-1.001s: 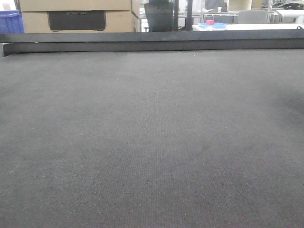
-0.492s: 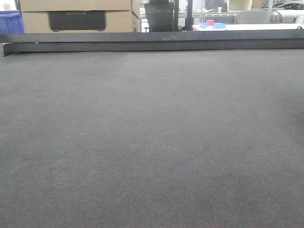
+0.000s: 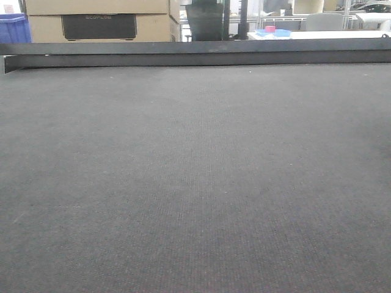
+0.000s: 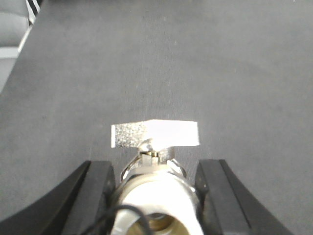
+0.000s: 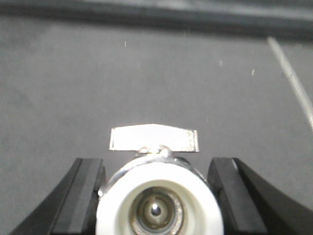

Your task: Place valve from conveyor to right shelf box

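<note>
Over the conveyor (image 3: 195,183), your left pincer (image 4: 156,169) pinched a valve (image 4: 155,133) at six o'clock in its view, handle toward twelve; your right pincer (image 5: 156,166) likewise pinched a second valve (image 5: 159,205), white cap facing the camera.

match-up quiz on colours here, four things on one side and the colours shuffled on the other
Things:
1 conveyor belt
2 rail along the belt's far edge
3 plastic crate in the far left background
4 end cap of the valve in the right wrist view

Colours:
a white
b blue
c dark grey
d black

Pairs: 1-c, 2-d, 3-b, 4-a
</note>
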`<act>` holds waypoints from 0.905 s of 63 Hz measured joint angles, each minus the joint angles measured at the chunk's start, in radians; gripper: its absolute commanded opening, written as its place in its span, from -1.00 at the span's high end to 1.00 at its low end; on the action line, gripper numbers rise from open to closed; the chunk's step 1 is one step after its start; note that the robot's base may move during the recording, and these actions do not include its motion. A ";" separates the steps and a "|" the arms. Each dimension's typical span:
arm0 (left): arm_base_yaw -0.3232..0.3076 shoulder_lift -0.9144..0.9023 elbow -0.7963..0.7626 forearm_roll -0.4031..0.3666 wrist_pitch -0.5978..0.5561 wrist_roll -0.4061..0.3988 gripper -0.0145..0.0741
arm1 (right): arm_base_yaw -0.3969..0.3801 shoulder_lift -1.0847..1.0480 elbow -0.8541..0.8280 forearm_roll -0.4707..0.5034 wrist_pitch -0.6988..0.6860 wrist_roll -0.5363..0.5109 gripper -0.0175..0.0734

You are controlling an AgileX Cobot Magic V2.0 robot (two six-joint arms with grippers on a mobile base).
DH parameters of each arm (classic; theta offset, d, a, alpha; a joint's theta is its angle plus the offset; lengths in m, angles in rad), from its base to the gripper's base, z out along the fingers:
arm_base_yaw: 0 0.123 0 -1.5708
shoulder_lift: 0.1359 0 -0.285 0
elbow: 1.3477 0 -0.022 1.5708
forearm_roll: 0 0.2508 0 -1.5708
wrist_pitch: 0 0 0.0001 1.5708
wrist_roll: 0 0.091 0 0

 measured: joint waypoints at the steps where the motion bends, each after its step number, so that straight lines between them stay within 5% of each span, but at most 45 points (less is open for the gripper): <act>1: 0.000 0.000 -0.003 -0.002 0.000 0.000 0.92 | 0.000 -0.001 -0.004 0.000 0.000 0.000 0.96; 57: 0.000 0.000 -0.018 -0.033 -0.083 0.000 0.92 | 0.000 -0.005 -0.027 0.000 0.002 0.000 0.96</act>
